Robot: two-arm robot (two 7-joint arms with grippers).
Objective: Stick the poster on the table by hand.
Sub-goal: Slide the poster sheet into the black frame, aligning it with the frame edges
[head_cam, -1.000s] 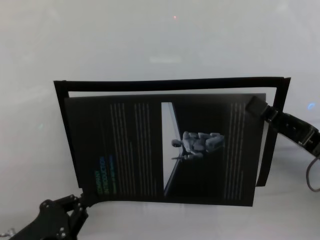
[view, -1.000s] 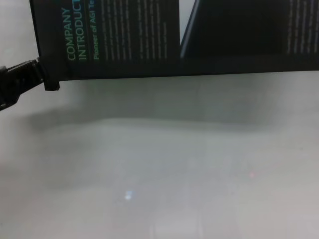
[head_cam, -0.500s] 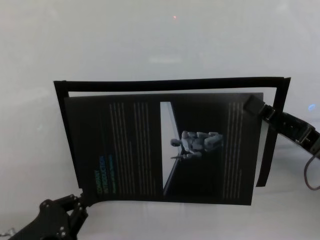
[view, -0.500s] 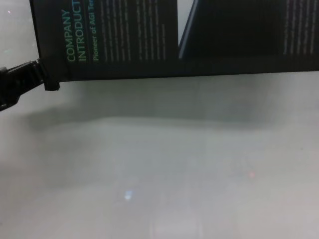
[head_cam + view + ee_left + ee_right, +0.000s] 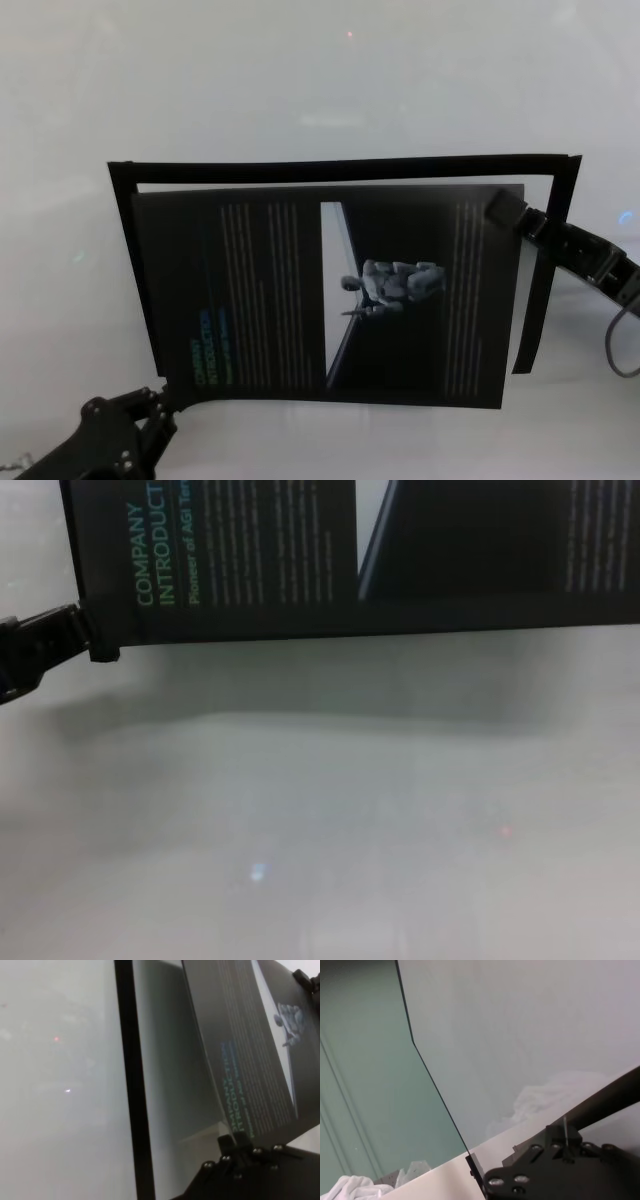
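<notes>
Nearest, at lower left of head view: left gripper (image 5: 160, 400) clamped on the near-left corner of the poster (image 5: 330, 295); same pinch seen in chest view, black fingertips (image 5: 98, 645) closed over the sheet's bottom-left corner. Arm body cut off by frame edge in both.

Poster held between the two grippers, raised off the surface (image 5: 300, 80), shadow lying beneath it in chest view. Long axis left to right across the robot's front. Printed face up toward the head camera; heading "COMPANY INTRODUCTION" at the left end, its letters running near to far. Pale diagonal stripe and a small grey figure near the middle. Columns of white text too fine to read. Upper part and right end of sheet cut off in chest view.

Under and beyond poster: thin black frame outline (image 5: 340, 167) on the surface, its far bar and both side bars showing, near bar not visible.

Farther right: right gripper (image 5: 505, 210) closed on poster's far-right corner, arm trailing off right edge. Right wrist view shows the gripper's housing and the sheet's thin edge, with white surface, greenish background and crumpled white cloth.
</notes>
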